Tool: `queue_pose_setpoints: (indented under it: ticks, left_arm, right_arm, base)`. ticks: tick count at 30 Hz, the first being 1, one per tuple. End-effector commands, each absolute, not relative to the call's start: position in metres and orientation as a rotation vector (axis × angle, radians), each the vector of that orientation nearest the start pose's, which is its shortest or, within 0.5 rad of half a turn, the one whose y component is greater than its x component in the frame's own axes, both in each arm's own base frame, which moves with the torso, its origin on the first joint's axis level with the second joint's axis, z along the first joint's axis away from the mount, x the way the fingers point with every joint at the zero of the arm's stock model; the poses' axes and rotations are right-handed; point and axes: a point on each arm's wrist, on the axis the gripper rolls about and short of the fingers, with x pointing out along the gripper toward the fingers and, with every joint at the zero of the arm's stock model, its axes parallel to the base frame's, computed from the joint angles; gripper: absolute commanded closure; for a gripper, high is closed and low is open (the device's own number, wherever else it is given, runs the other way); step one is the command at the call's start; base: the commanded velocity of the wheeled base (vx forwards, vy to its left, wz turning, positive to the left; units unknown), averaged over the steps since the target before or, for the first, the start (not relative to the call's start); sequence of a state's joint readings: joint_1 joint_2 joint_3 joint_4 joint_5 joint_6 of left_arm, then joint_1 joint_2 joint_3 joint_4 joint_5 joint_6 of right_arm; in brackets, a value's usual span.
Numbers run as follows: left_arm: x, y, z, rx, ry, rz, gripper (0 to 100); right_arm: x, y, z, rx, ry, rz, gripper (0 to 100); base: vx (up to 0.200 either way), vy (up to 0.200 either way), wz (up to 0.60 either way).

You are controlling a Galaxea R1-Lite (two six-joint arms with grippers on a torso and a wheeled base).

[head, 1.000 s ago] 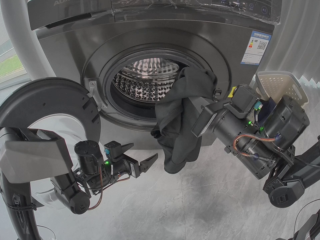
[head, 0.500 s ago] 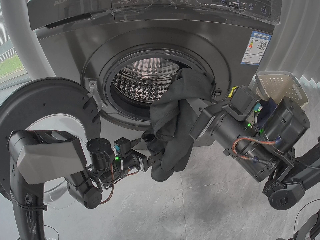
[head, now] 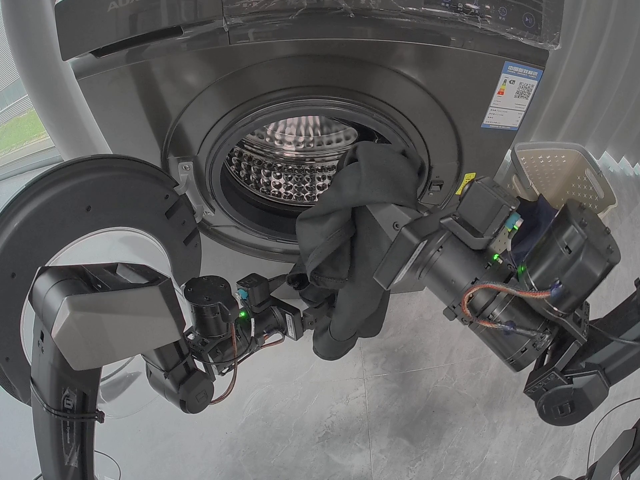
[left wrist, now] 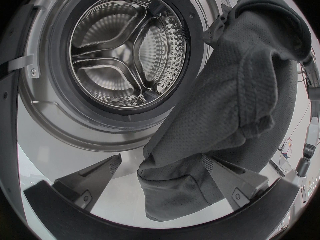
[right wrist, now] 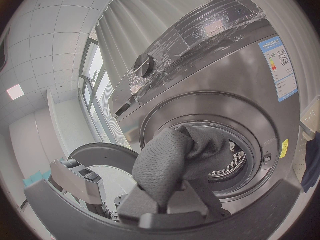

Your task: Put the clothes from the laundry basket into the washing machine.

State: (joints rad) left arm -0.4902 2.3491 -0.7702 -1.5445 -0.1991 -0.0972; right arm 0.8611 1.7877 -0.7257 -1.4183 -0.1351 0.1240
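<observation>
A dark grey garment (head: 353, 235) hangs in front of the right side of the washing machine's (head: 133, 101) open drum (head: 293, 161). My right gripper (head: 373, 218) is shut on its upper part, seen as a bunched fold in the right wrist view (right wrist: 163, 200). The garment's top leans against the drum rim and its lower end dangles below the opening. My left gripper (head: 317, 315) is open at that lower end. In the left wrist view the cloth (left wrist: 213, 117) drapes down between the two fingers (left wrist: 100, 174), resting against one of them.
The round door (head: 87, 201) stands swung open at the left, just behind my left arm. A white laundry basket (head: 563, 168) holding a dark blue cloth (head: 533, 218) sits at the right beside the machine. Grey tiled floor (head: 373, 408) lies below.
My left arm has moved right and down, bringing its open fingers from clear of the garment to around its lower end. The right gripper has shifted the garment slightly left toward the opening.
</observation>
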Motion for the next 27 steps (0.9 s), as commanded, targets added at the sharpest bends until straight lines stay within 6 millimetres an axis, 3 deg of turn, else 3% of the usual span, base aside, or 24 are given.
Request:
queue_pose_setpoints:
  ticks: [1, 19, 20, 27]
  left_arm:
    - [0.341, -0.189, 0.034, -0.09, 0.063, -0.691, 0]
    - [0.352, -0.203, 0.029, -0.086, 0.026, -0.753, 0]
    - [0.352, -0.203, 0.029, -0.086, 0.024, -0.753, 100]
    - [0.358, -0.209, 0.038, -0.092, -0.021, -0.752, 100]
  right_arm:
    - [0.205, 0.236, 0.211, 0.29, -0.27, 0.742, 100]
    - [0.203, 0.235, 0.207, 0.283, -0.256, 0.744, 100]
    - [0.203, 0.235, 0.206, 0.281, -0.252, 0.745, 100]
    - [0.202, 0.233, 0.204, 0.276, -0.244, 0.743, 100]
  base:
    - [0.0, 0.0, 0.0]
    - [0.0, 0.0, 0.0]
    - [0.0, 0.0, 0.0]
    - [0.0, 0.0, 0.0]
